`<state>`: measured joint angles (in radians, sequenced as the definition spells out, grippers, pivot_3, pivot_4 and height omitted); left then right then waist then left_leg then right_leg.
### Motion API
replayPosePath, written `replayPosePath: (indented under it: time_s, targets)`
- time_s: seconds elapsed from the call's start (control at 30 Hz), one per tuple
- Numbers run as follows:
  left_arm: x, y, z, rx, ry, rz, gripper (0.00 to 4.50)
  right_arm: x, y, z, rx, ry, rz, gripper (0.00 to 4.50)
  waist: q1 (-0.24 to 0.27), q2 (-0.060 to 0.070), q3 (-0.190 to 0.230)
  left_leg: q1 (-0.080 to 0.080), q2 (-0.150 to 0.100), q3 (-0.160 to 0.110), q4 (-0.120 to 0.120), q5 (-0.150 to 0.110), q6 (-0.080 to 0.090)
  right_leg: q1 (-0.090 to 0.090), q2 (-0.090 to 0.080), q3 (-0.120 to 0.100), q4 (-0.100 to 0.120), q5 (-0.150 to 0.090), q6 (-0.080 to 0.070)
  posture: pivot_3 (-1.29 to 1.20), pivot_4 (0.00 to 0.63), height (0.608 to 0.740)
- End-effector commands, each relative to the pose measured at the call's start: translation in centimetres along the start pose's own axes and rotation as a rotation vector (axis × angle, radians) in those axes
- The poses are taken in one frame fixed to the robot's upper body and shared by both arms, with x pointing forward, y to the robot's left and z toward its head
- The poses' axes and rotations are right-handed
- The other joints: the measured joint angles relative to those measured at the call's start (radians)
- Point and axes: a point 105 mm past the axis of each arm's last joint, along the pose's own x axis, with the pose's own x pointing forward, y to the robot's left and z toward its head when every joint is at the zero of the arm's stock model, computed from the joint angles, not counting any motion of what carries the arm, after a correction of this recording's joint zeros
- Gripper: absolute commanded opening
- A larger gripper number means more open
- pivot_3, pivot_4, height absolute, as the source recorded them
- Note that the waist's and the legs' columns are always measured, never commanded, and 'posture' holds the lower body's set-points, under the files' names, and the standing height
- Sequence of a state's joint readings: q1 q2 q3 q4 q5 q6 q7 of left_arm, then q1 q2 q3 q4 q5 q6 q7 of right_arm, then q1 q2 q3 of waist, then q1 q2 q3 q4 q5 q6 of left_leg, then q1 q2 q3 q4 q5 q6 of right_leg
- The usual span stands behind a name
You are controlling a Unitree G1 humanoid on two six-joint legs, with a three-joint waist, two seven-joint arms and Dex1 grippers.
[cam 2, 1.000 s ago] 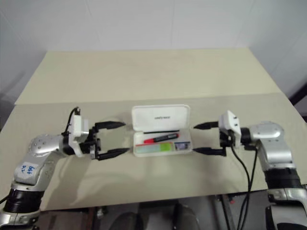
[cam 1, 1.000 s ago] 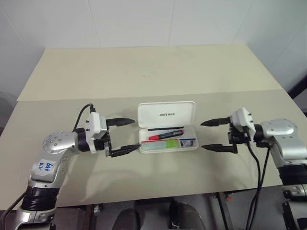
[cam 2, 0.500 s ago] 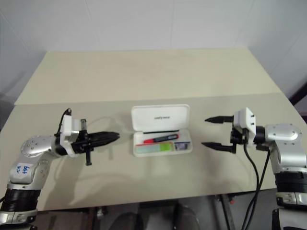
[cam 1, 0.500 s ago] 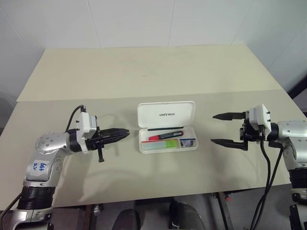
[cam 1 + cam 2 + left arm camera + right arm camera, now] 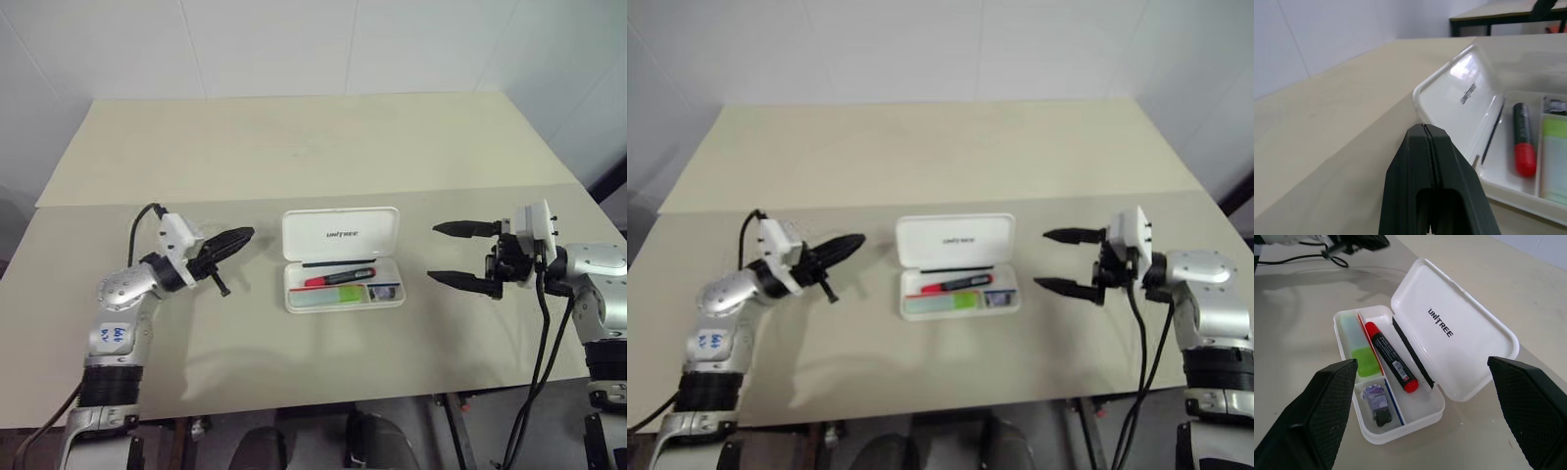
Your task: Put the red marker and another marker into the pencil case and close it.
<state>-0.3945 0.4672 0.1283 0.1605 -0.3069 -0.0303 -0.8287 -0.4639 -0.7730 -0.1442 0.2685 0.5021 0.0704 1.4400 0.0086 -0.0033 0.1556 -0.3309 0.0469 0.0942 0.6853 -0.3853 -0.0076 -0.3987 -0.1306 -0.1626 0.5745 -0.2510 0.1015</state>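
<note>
Pencil case (image 5: pixel 343 269) sits open near the centre of the table (image 5: pixel 294 147), lid tipped up toward 12 o'clock, tray toward 6. Lid carries small dark logo text.

Inside the tray: red marker (image 5: pixel 1389 355) lies lengthwise in the long compartment next to the hinge, beside a thin black strip along the lid edge. Green highlighter (image 5: pixel 1357 347) lies flat in the front compartment, parallel to the marker, a thin red line between the two. Small purple-grey piece (image 5: pixel 1376 401) sits in the little end compartment.

Left gripper (image 5: pixel 235 238) at 9 o'clock of the case, apart from it, fingers pressed together, nothing between them, tips aimed toward the lid's corner.

Right gripper (image 5: pixel 443 254) at 3 o'clock of the case, apart from it, fingers spread wide and empty, pointing at the case's end.
</note>
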Motion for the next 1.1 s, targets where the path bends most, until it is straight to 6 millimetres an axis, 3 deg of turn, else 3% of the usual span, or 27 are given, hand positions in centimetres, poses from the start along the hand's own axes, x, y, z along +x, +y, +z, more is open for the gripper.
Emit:
replayPosePath:
  time_s: [0.03,0.17,0.3,0.53,0.73,1.1]
  targets:
    - [1.9,0.8,-0.4,0.013,0.023,0.053,0.02,-0.4,-0.2,1.3,-0.037,-0.029,-0.005,4.5,0.005,0.0,0.0,0.0,0.0,0.0,0.0,0.0,0.0,0.0,0.0,0.0,0.0,0.0,0.0,0.0,0.15,0.74]
    - [4.9,0.5,-1.3,-0.057,0.032,0.06,0.02,0.2,-0.1,1.2,-0.045,-0.027,-0.004,4.5,0.013,0.0,0.0,0.0,0.0,0.001,0.0,0.0,0.0,0.0,0.0,0.0,0.0,0.0,0.0,0.0,0.15,0.74]
    - [6.8,-0.9,-0.1,-0.057,-0.035,-0.021,0.02,0.4,0.0,1.1,-0.047,-0.025,-0.004,4.5,0.014,-0.001,0.0,0.0,0.0,0.001,0.0,0.0,0.0,0.0,0.0,0.0,0.0,0.0,0.0,0.0,0.15,0.74]
    - [4.9,-2.4,1.2,0.024,-0.078,-0.194,0.02,0.5,0.3,1.2,-0.047,-0.026,-0.006,4.5,0.012,-0.001,0.0,0.0,0.0,0.001,0.0,0.0,0.0,0.0,0.0,-0.001,-0.001,0.0,0.0,0.0,0.15,0.74]
    - [3.1,-3.9,0.7,0.181,0.048,-0.446,0.02,1.0,0.6,1.8,-0.052,-0.046,-0.003,4.5,0.015,-0.001,0.0,0.0,0.0,0.001,0.0,0.0,0.0,0.0,0.0,-0.001,0.0,0.0,0.0,0.0,0.15,0.74]
    - [5.8,-8.2,0.8,0.241,0.056,-0.719,0.02,1.2,1.0,2.3,-0.055,-0.073,-0.028,4.5,0.014,-0.001,0.0,-0.002,0.0,0.0,0.001,0.0,0.0,0.0,0.0,-0.002,-0.001,0.0,0.0,0.0,0.15,0.74]
